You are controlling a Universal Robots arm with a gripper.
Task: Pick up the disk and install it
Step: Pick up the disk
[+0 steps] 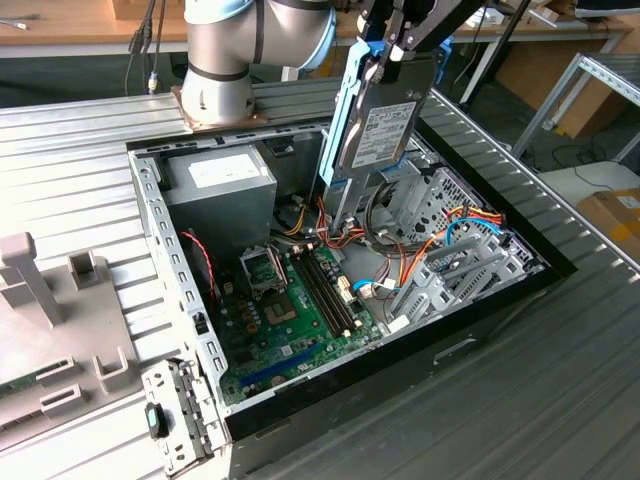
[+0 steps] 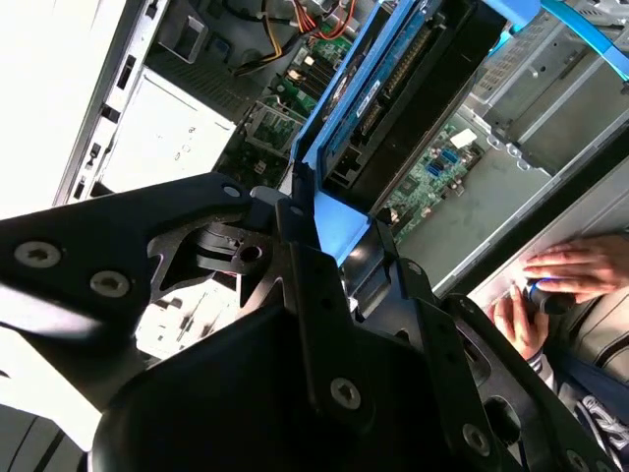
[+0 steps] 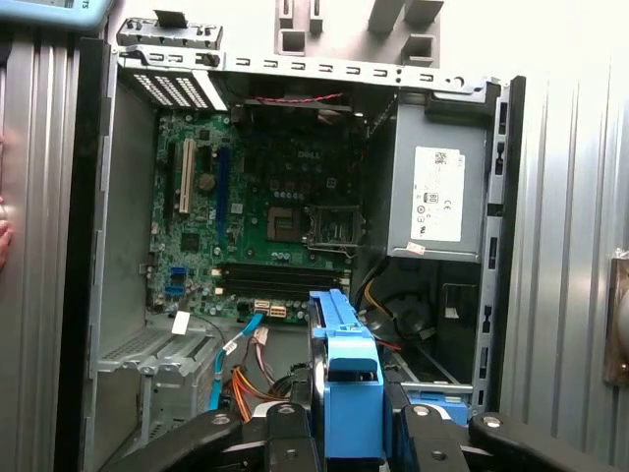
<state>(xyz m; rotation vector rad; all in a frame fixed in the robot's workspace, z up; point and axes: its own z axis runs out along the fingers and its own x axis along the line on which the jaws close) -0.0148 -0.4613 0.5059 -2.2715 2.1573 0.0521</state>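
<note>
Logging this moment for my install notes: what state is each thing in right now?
disk: held aloft on edge, tilted, over the case's inside.
gripper: shut on the disk's top end.
computer case: lying flat, side open.
power supply: seated in the case's corner.

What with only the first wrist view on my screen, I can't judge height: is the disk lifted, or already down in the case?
Observer: Lifted. In the exterior view the gripper is shut on the top end of the disk, holding it nearly upright over the open computer case.
Operator: Which way does it face?
Observer: Its white label faces the exterior camera; the blue frame runs down its side on the exterior view's left.
Operator: Anyone close?
Observer: The second wrist view shows a person's hands beside the case.
</note>
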